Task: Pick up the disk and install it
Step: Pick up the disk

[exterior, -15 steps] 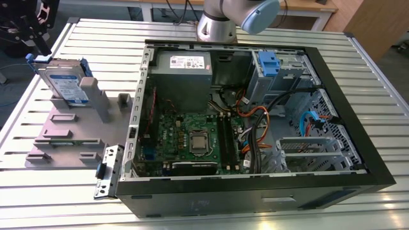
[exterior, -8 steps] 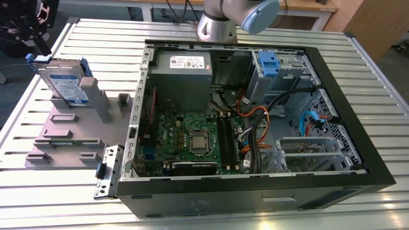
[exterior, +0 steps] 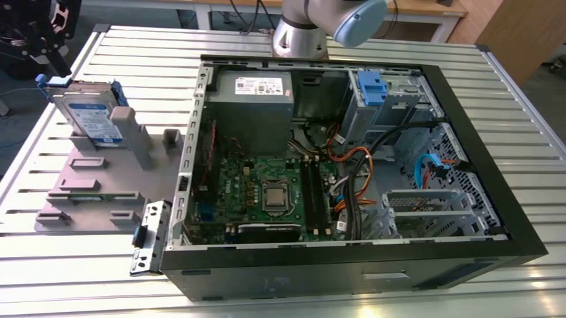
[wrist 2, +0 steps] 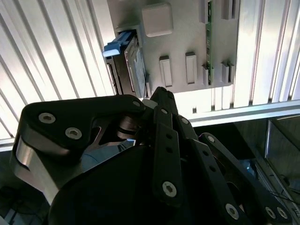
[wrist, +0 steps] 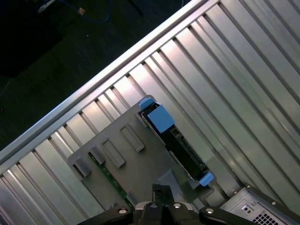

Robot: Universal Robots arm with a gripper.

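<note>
The disk [exterior: 89, 116], a silver drive with a white-and-blue label in a blue carrier, stands on edge in a grey holder [exterior: 97, 189] at the exterior view's left, outside the computer case. My gripper [exterior: 55, 46] hangs above the disk's far end, apart from it and holding nothing. In the first wrist view the disk [wrist: 176, 143] appears edge-on, with my gripper [wrist: 161, 191] a short way off, its fingers together. The second wrist view has the disk [wrist 2: 125, 63] beyond my shut gripper [wrist 2: 161, 93].
The open computer case [exterior: 495, 199] lies on the slatted metal table [exterior: 132, 53]. Inside are a grey power supply [exterior: 252, 89], a drive cage with a blue latch [exterior: 372, 89], a motherboard [exterior: 265, 192] and cables. A loose metal bracket [exterior: 150, 235] lies by the case's near corner.
</note>
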